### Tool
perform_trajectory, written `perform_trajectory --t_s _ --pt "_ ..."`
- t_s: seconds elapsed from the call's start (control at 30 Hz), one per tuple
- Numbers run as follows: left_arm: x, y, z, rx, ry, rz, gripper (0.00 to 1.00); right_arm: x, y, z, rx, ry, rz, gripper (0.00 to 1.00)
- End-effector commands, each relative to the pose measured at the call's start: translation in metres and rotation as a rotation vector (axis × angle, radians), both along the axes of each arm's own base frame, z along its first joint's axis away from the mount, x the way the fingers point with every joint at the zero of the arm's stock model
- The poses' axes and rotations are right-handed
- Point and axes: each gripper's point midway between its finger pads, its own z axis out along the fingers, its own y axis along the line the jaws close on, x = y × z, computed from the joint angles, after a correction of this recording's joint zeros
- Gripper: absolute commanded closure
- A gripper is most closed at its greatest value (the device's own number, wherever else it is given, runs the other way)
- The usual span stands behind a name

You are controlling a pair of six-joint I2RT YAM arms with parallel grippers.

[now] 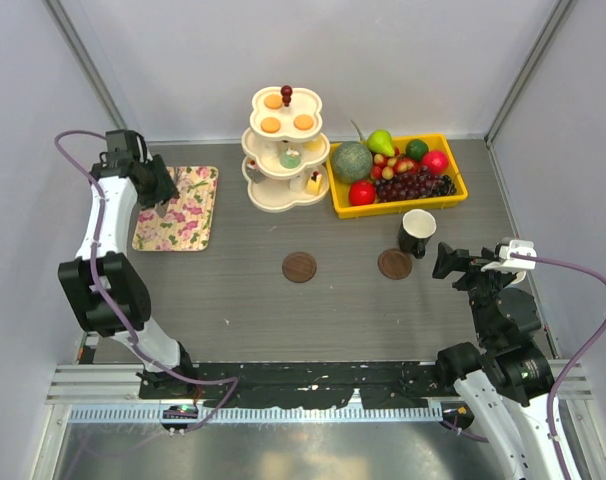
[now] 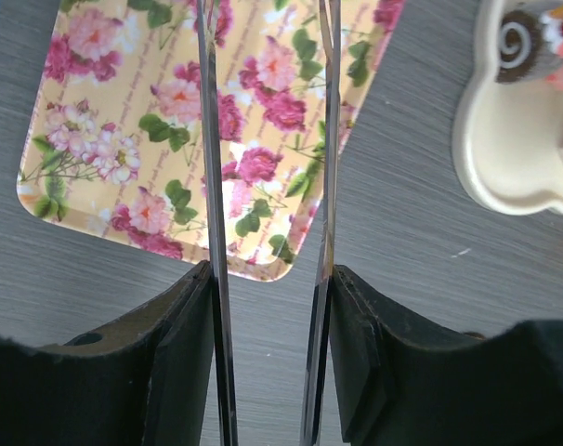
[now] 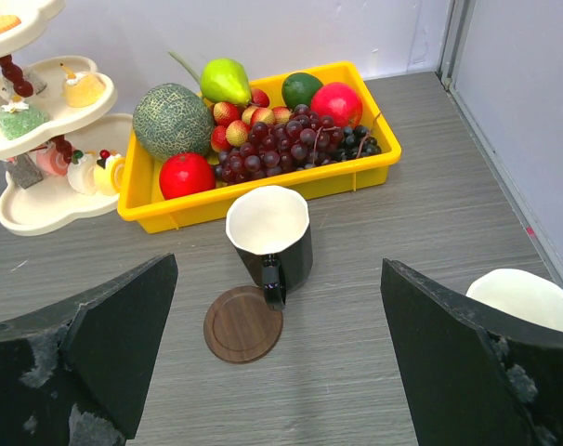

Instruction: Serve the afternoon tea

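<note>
Top external view takes in the whole tabletop (image 1: 233, 300), and to my eye serving has barely started. All the sweets sit on the three-tier stand (image 1: 268, 203) at the middle of the far edge, and both coasters lie bare.

The right pincer (image 1: 445, 262) hangs high near the right edge, spread wide and empty, facing the black mug (image 1: 417, 232). I take working the tongs with the left arm as the step in hand. The next move calls for the left pincer to close the tongs, while the black mug stays by the right coaster (image 1: 394, 264), whose far rim it touches.

The left pincer (image 1: 161, 195) hovers over the flowered tray (image 1: 188, 215) toward the far left corner. It grips a pair of metal tongs (image 2: 212, 186), whose blades stand apart with nothing between them. I guess they are meant for the stand.

The yellow tray (image 1: 403, 205) of fruit stands just behind the black mug, so an overshoot would bump it. A white mug (image 3: 521, 295) sits just beside the right pincer's outer finger and could be knocked in a swing. The left coaster (image 1: 299, 267) lies mid-tabletop, well apart from both arms.

On the stand, the orange tarts (image 1: 273, 101) are open on top. The pale green piece (image 1: 290, 158) and yellow cake wedge (image 1: 313, 184) lie under overhanging tiers, awkward for tongs.
</note>
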Motion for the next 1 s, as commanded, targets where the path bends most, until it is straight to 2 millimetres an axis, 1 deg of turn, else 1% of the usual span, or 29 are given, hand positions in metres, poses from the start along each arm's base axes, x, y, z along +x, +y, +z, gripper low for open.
perform_trajectory --t_s 0.0,0.17,0.27,0.5,0.67,0.97 --pt "0.022 0.018 -0.004 -0.008 -0.028 0.054 0.46 0.003 0.0 0.009 0.002 -0.027 -0.004 0.02" --pt "0.033 0.031 -0.03 -0.028 0.025 0.09 0.44 0.004 0.0 0.007 -0.001 -0.018 -0.007 0.02" --pt "0.036 0.039 -0.037 -0.024 0.037 0.111 0.42 0.004 -0.001 0.007 -0.001 -0.016 -0.011 0.02" --pt "0.046 0.058 -0.052 -0.03 0.057 0.153 0.41 0.006 0.0 0.004 -0.006 -0.002 -0.009 0.02" --pt "0.057 0.057 -0.063 -0.059 0.079 0.137 0.41 0.007 0.0 0.003 -0.01 0.006 -0.013 0.02" --pt "0.073 0.061 -0.075 -0.08 0.105 0.145 0.43 0.009 0.0 0.0 -0.016 0.018 -0.015 0.02"
